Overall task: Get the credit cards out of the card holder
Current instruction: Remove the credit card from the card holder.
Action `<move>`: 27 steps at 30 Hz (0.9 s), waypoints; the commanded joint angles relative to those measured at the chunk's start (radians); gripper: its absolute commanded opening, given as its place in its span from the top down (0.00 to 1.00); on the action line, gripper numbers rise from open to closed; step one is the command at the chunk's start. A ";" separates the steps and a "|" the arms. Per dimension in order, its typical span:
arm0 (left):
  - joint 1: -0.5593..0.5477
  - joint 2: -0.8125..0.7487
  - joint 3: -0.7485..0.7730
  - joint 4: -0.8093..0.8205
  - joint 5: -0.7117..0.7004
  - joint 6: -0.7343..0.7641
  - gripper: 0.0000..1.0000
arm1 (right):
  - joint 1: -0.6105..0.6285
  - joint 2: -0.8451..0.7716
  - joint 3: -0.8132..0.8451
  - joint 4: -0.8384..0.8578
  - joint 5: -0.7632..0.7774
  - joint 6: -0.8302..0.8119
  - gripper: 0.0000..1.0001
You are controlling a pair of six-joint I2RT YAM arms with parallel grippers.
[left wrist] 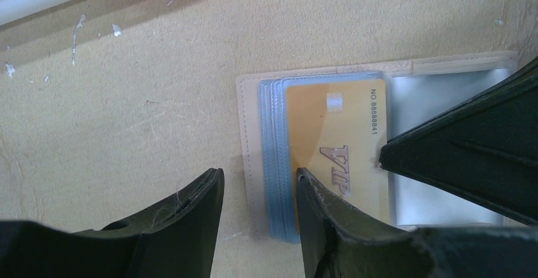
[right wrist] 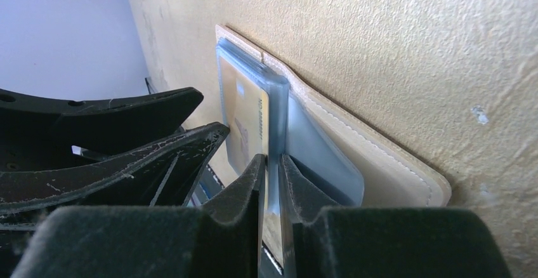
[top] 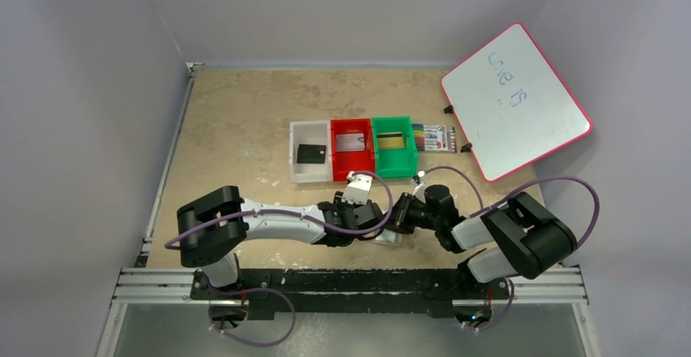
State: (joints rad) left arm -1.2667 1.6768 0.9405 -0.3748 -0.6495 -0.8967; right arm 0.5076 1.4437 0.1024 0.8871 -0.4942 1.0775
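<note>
Right gripper [right wrist: 271, 164]: nearly closed, clamped on right edge of gold card [left wrist: 330, 132]
Card holder [left wrist: 247, 132]: lies open on table [left wrist: 158, 100], centre-right of left wrist frame
Left gripper [left wrist: 259, 175]: fingers apart, straddling holder's left edge, lower centre of frame

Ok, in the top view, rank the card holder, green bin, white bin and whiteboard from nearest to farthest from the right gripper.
1. card holder, in the right gripper's jaws.
2. green bin, straight beyond.
3. white bin, left end of the row.
4. whiteboard, far right corner.
</note>
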 commanded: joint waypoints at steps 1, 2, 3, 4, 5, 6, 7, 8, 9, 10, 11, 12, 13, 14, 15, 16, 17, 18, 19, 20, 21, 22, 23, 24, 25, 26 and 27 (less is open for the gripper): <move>-0.010 0.002 0.028 0.013 0.001 0.013 0.55 | -0.006 0.021 0.010 0.066 -0.036 -0.001 0.85; -0.009 0.005 0.029 0.010 0.000 0.013 0.55 | -0.006 0.025 0.012 0.072 -0.039 -0.002 0.86; -0.010 0.008 0.028 0.007 -0.001 0.012 0.56 | -0.005 0.026 0.013 0.080 -0.044 -0.002 0.86; -0.010 0.010 0.030 0.005 -0.002 0.011 0.56 | -0.005 0.030 0.011 0.092 -0.050 -0.002 0.86; -0.012 0.012 0.029 0.001 -0.002 0.011 0.56 | -0.006 0.032 0.012 0.102 -0.055 -0.003 0.86; -0.013 0.013 0.029 0.000 -0.003 0.011 0.57 | -0.006 0.033 0.011 0.111 -0.059 -0.002 0.86; -0.013 0.017 0.028 0.000 -0.004 0.011 0.58 | -0.006 0.033 0.012 0.119 -0.065 -0.004 0.86; -0.015 0.021 0.028 -0.001 -0.003 0.011 0.59 | -0.006 0.034 0.012 0.127 -0.071 -0.005 0.85; -0.015 0.023 0.029 -0.002 -0.002 0.011 0.60 | -0.006 0.034 0.014 0.131 -0.078 -0.008 0.83; -0.016 0.026 0.031 -0.006 -0.005 0.011 0.61 | -0.006 0.032 0.015 0.128 -0.078 -0.008 0.81; -0.018 0.031 0.034 -0.011 -0.009 0.008 0.62 | -0.006 0.031 0.017 0.123 -0.073 -0.009 0.80; -0.018 0.035 0.037 -0.019 -0.013 0.003 0.64 | -0.006 0.030 0.018 0.114 -0.071 -0.012 0.80; -0.018 0.039 0.039 -0.026 -0.016 0.001 0.65 | -0.005 0.029 0.023 0.100 -0.066 -0.020 0.80; -0.019 0.044 0.041 -0.033 -0.020 -0.003 0.66 | -0.006 0.029 0.029 0.083 -0.058 -0.029 0.80; -0.020 0.045 0.043 -0.036 -0.022 -0.003 0.66 | -0.006 0.030 0.034 0.067 -0.055 -0.035 0.81; -0.020 0.046 0.043 -0.036 -0.022 -0.004 0.67 | -0.006 0.034 0.037 0.058 -0.054 -0.037 0.85; -0.020 0.046 0.042 -0.036 -0.022 -0.005 0.67 | -0.006 0.038 0.037 0.060 -0.056 -0.035 0.89; -0.021 0.046 0.042 -0.035 -0.021 -0.005 0.67 | -0.006 0.044 0.036 0.067 -0.057 -0.034 0.92; -0.022 0.047 0.042 -0.035 -0.021 -0.005 0.68 | -0.005 0.048 0.035 0.074 -0.061 -0.032 0.95; -0.022 0.049 0.044 -0.035 -0.021 -0.005 0.69 | -0.006 0.050 0.033 0.082 -0.065 -0.027 0.99; -0.021 0.051 0.044 -0.037 -0.022 -0.008 0.70 | -0.006 0.051 0.028 0.090 -0.069 -0.022 1.00; -0.022 0.053 0.045 -0.042 -0.026 -0.012 0.70 | -0.006 0.047 0.023 0.099 -0.070 -0.018 1.00; -0.022 0.055 0.046 -0.046 -0.029 -0.014 0.71 | -0.006 0.042 0.018 0.102 -0.068 -0.016 1.00; -0.022 0.056 0.046 -0.050 -0.033 -0.019 0.71 | -0.006 0.034 0.014 0.099 -0.064 -0.015 1.00; -0.022 0.059 0.046 -0.055 -0.037 -0.023 0.71 | -0.006 0.022 0.010 0.090 -0.059 -0.014 1.00; -0.021 0.062 0.047 -0.059 -0.040 -0.026 0.72 | -0.005 0.010 0.004 0.072 -0.052 -0.014 1.00; -0.022 0.062 0.046 -0.067 -0.044 -0.031 0.72 | -0.006 -0.004 -0.001 0.055 -0.043 -0.014 1.00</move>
State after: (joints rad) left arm -1.2846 1.7126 0.9718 -0.3889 -0.6701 -0.9054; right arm 0.5030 1.4845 0.1116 0.9398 -0.5419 1.0626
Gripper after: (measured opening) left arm 0.287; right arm 0.005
